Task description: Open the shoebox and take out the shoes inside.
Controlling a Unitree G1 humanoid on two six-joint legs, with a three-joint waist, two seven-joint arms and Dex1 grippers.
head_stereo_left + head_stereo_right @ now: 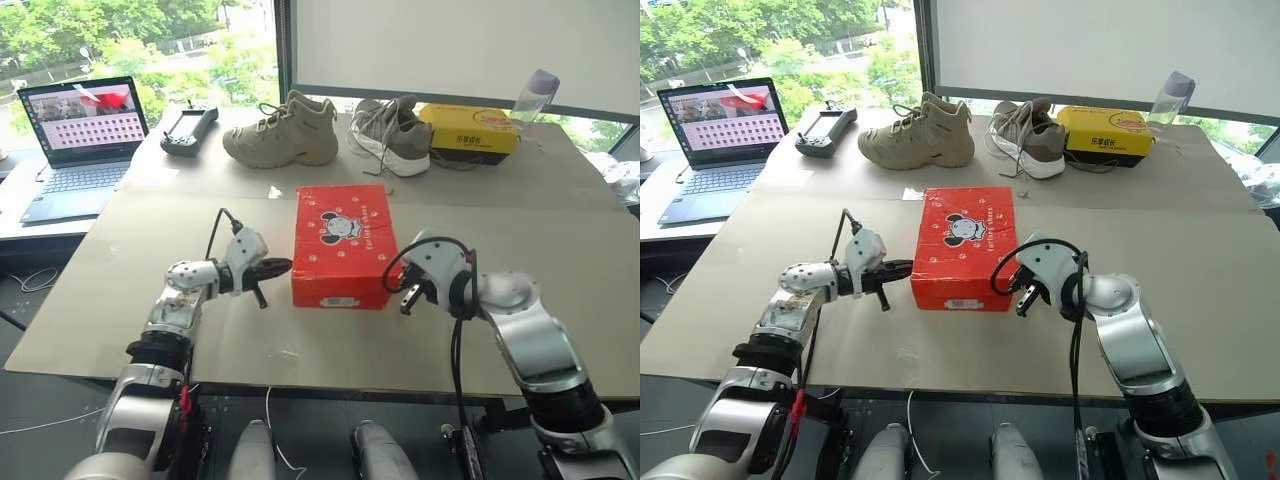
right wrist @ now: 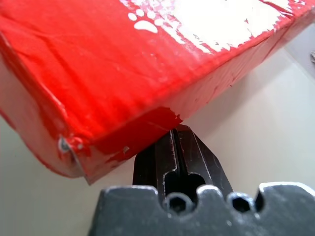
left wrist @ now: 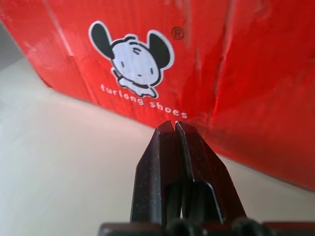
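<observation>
Shoebox [image 1: 342,246] lies lengthwise between both pinched-together, empty grippers, left gripper [image 1: 268,270] and right gripper [image 1: 410,297] flanking its near end.

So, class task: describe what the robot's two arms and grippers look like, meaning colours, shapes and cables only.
Both arms are silver-grey metal segments with rounded joints and black bands. Each ends in a white wrist housing with a looping black cable. The left gripper and right gripper each have two black, tapering fingers. Red wiring shows low on the left arm.
</observation>
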